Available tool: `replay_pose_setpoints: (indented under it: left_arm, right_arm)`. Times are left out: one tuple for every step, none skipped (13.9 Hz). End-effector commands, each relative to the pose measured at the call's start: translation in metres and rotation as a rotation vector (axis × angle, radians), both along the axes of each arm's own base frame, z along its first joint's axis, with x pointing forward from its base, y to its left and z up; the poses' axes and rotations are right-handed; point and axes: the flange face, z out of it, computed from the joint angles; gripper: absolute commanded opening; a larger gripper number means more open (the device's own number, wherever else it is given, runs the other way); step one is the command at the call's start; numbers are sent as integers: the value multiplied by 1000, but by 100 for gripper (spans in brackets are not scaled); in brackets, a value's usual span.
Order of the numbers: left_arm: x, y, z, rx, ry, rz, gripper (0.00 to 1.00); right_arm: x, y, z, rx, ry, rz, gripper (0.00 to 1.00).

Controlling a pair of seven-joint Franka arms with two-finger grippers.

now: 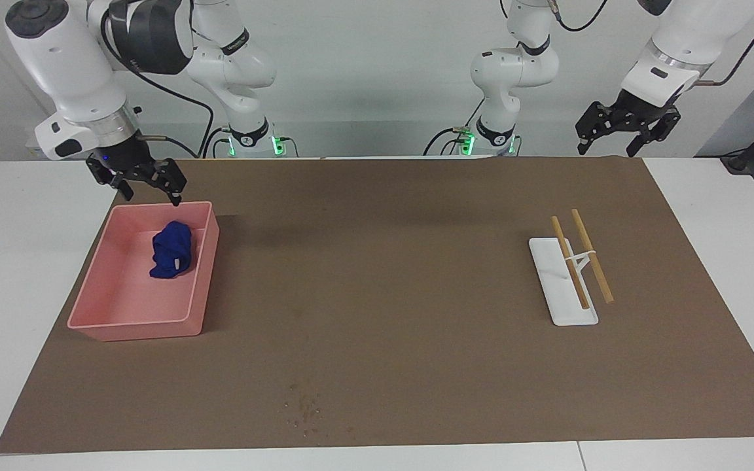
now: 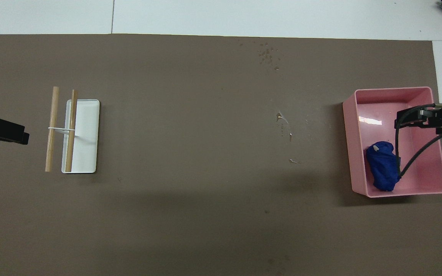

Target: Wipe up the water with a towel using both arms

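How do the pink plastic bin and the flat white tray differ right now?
The pink plastic bin is deep-walled and sits toward the right arm's end; the flat white tray is shallow and sits toward the left arm's end. The bin holds the crumpled blue towel; the tray carries a rack with two wooden rods. The right gripper hangs over the bin's rim; the left gripper is clear of the tray. Both are rectangular and rest on the brown mat.

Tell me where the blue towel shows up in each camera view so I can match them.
Facing view: the towel lies in the pink bin, picture's left.
Overhead view: the towel is in the same bin, picture's right.
Shared landmark: the pink bin, at the right arm's end.
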Motion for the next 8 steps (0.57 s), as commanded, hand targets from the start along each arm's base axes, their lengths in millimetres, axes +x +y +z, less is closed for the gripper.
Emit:
replay_pose_setpoints:
  left_arm:
    - [-10,0,2,-5,8,6,100]
    - [-10,1,2,-5,8,8,100]
    - [-10,1,2,-5,8,8,100]
    - [-10,1,2,-5,8,8,100]
    - [-10,1,2,-5,8,8,100]
    - [-10,1,2,-5,8,8,100]
    - [-10,0,2,-5,8,6,100]
    - [-10,1,2,-5,8,8,100]
  right_arm:
    - [11,11,20,-18,35,32,100]
    - [11,11,17,-15,44,33,100]
    - [8,9,14,-12,64,31,100]
    - [5,13,14,-16,82,37,100]
    - [4,13,15,-16,83,43,100]
    - [3,14,15,-8,89,47,100]
    - [2,14,15,-7,93,45,100]
    - [2,13,15,-10,97,42,100]
